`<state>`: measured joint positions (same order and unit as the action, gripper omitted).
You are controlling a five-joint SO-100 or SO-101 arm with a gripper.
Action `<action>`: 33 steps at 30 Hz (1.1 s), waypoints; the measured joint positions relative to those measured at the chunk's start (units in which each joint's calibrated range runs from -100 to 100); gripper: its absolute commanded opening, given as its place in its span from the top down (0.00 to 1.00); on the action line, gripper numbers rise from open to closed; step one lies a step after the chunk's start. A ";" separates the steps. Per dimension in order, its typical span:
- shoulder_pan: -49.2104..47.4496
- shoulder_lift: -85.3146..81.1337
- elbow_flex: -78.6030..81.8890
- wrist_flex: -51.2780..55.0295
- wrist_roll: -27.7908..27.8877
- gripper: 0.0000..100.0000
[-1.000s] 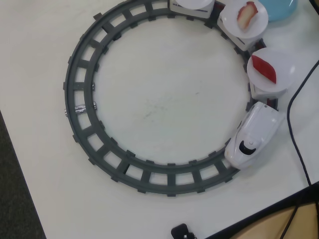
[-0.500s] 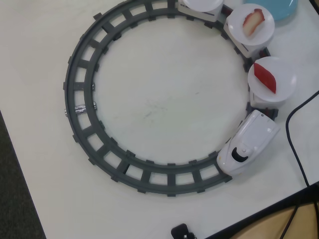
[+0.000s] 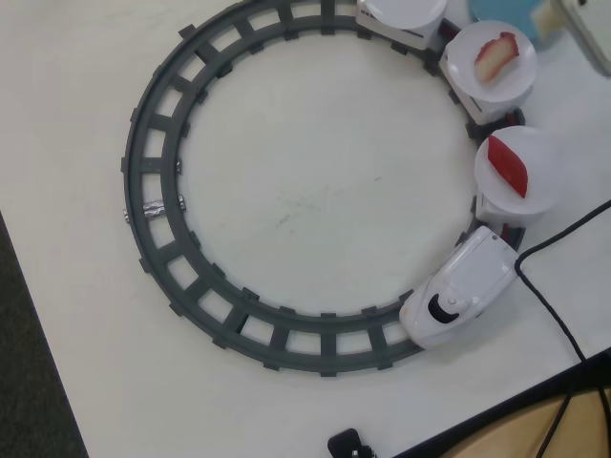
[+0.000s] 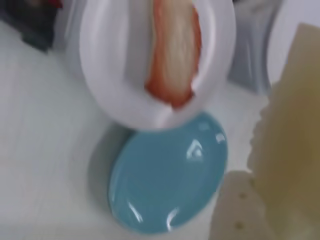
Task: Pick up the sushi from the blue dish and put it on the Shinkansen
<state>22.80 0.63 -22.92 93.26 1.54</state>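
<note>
The blue dish (image 4: 170,180) lies empty on the table, and only its edge shows at the top of the overhead view (image 3: 501,17). A pale cream sushi (image 4: 292,125) with a bumpy edge fills the right of the wrist view, close to the camera. It is pressed against a beige finger (image 4: 235,210). My gripper (image 4: 255,182) appears shut on it, above and right of the dish; it also shows in the overhead view (image 3: 568,21) with the sushi (image 3: 548,17). The white Shinkansen (image 3: 458,286) sits on the track at lower right, pulling cars with white plates.
The plate behind the nose (image 3: 516,172) carries a red wedge. The following plate (image 3: 492,59) carries a pink-and-white striped piece and overlaps the dish in the wrist view (image 4: 115,75). A further plate (image 3: 401,11) is cut off. The dark grey track (image 3: 153,210) rings the table; a black cable (image 3: 549,305) lies at right.
</note>
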 measured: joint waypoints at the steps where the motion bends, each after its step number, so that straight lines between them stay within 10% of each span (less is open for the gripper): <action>1: -0.55 1.01 0.00 -0.09 0.05 0.98; 33: -1.02 14.57 0.00 -7.70 0.31 0.98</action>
<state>21.78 15.20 -22.92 85.56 1.86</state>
